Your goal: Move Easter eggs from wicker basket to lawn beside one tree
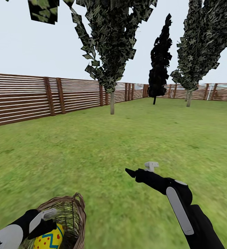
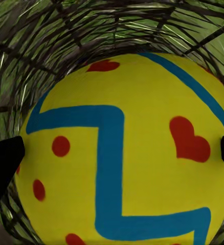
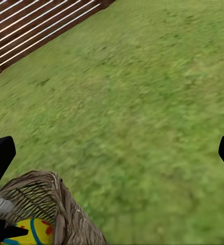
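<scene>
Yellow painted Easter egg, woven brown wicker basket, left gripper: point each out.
Yellow painted Easter egg [image 2: 142,168], left wrist view, bare yellow shell.
Woven brown wicker basket [image 1: 79,211], head view, rim.
Left gripper [image 2: 121,153], left wrist view, between fingertips.

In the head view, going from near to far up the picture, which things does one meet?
Easter egg → wicker basket → right gripper → open lawn → thin-trunked tree → black conifer beside the fence.

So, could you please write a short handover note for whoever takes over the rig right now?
Left gripper: inside the wicker basket, fingers open either side of an Easter egg, not yet closed.
Right gripper: open, empty, over the lawn.
Done: no eggs seen on the grass so far.
Left: grasp this egg, lift it out, empty the basket, set all eggs by one tree.
</scene>
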Controlling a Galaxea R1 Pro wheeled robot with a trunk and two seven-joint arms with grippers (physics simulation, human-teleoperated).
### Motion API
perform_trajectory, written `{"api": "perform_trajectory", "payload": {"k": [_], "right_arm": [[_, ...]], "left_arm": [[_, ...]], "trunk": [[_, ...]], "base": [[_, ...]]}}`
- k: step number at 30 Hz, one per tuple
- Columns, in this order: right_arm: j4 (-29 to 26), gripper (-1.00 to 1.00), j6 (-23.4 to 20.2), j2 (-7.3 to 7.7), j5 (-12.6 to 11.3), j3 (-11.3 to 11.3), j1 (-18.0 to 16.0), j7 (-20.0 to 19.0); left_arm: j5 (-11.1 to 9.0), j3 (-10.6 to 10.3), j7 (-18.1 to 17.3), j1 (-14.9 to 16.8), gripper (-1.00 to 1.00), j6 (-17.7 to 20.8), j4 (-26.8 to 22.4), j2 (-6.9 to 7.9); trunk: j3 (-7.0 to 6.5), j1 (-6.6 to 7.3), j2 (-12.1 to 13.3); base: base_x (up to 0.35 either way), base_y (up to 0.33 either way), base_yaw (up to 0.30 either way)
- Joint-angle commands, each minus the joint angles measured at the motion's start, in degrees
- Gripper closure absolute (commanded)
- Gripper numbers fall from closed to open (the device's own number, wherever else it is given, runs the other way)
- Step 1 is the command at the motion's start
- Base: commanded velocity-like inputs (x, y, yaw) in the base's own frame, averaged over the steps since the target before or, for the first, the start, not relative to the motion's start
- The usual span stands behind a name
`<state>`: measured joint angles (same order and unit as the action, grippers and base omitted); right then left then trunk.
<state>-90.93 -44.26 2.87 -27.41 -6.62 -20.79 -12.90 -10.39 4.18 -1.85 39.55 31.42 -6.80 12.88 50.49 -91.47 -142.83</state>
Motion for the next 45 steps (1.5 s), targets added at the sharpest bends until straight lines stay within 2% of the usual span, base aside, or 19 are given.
{"api": "perform_trajectory", "payload": {"k": [1,45], "right_arm": [[0.0,-1.0,-0.2,0.03,0.2,0.0,0.0,-0.2],[0.0,-1.0,-0.8,-0.06,0.2,-0.1,-0.2,0.0]], "left_arm": [[0.0,0.4,-0.1,0.0,1.0,0.3,-0.1,0.21],[0.0,0.1,0.0,0.0,1.0,-0.6,-0.2,0.31]], "trunk": [[-0.12,0.24,0.4],[-8.02,9.9,18.0]], "base": [[0.0,0.0,0.0],[0.0,0.0,0.0]]}}
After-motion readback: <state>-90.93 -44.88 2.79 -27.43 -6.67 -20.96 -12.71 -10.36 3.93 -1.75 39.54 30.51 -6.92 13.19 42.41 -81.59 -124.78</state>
